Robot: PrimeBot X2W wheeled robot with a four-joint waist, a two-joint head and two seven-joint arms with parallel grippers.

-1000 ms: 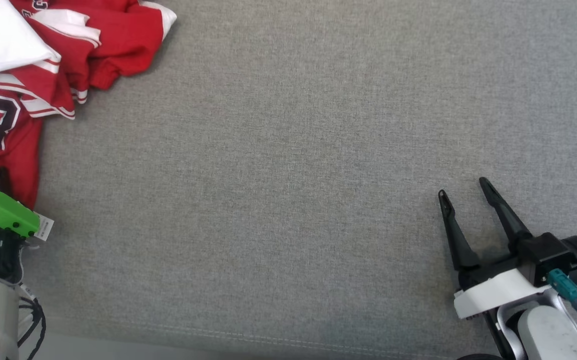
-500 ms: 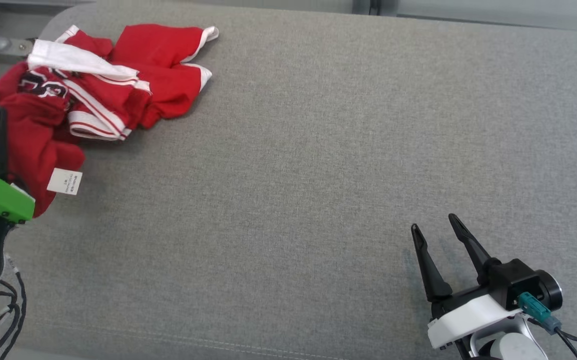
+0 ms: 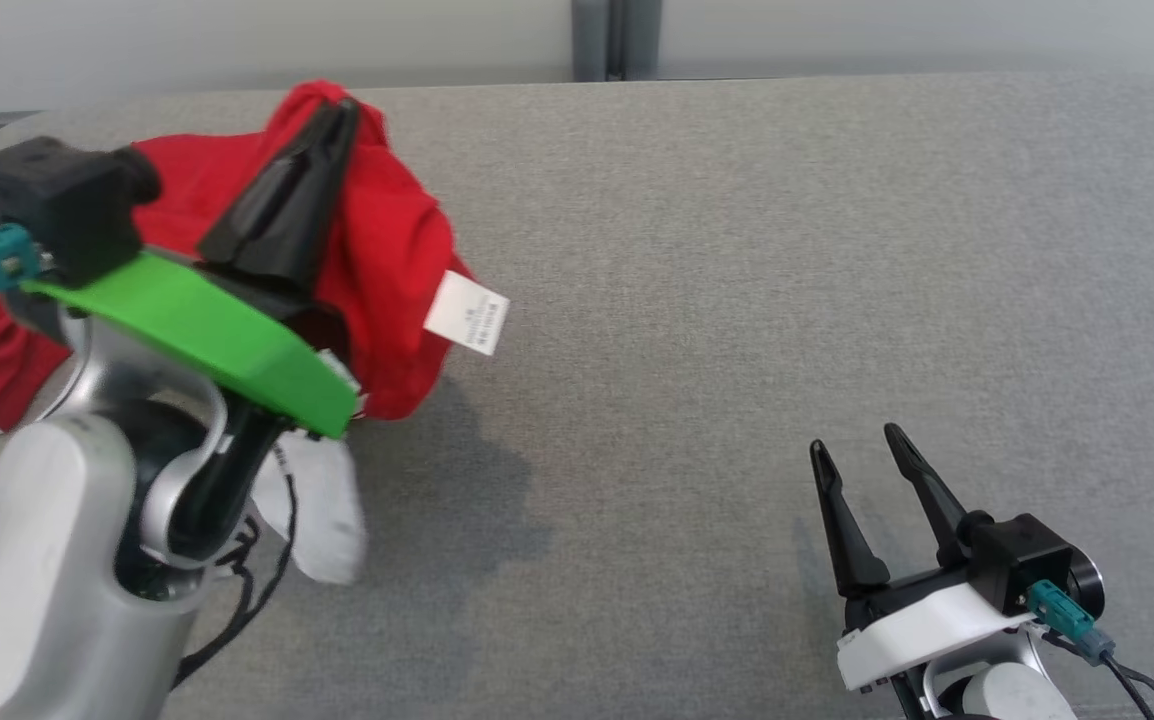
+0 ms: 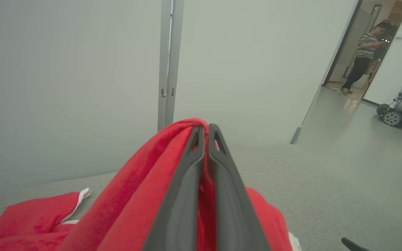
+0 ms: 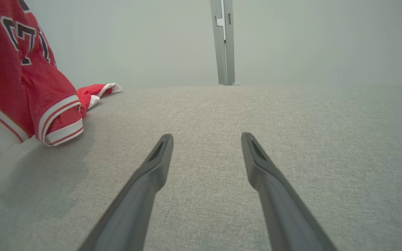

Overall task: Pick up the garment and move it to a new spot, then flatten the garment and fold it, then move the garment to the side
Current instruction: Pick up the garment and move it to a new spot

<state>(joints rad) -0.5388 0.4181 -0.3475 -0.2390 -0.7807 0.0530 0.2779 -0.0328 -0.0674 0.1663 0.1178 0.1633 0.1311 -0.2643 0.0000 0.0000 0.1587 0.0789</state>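
The garment point(image 3: 387, 250) is a red jersey with white trim and dark numerals, bunched and hanging above the grey surface at the left. My left gripper point(image 3: 337, 110) is shut on a fold of it, fingers pointing up and away; in the left wrist view the red cloth point(image 4: 145, 195) is pinched between the fingertips and hangs behind the closed fingers point(image 4: 187, 195). A white care label point(image 3: 467, 313) dangles from it. The jersey point(image 5: 20, 80) hangs at the left of the right wrist view, a sleeve resting on the surface. My right gripper point(image 3: 859, 443) is open and empty, low over the surface at lower right.
A grey fabric surface point(image 3: 737, 250) spans the view, its far edge meeting a pale wall with a metal post point(image 3: 607, 40). In the left wrist view a person point(image 4: 363, 55) stands in a doorway and another wheeled robot point(image 4: 401, 108) sits on the floor.
My left arm has lifted the garment off the surface and carried it rightward. The head camera has tilted up, so the surface's far edge now shows. The right gripper has stayed open.
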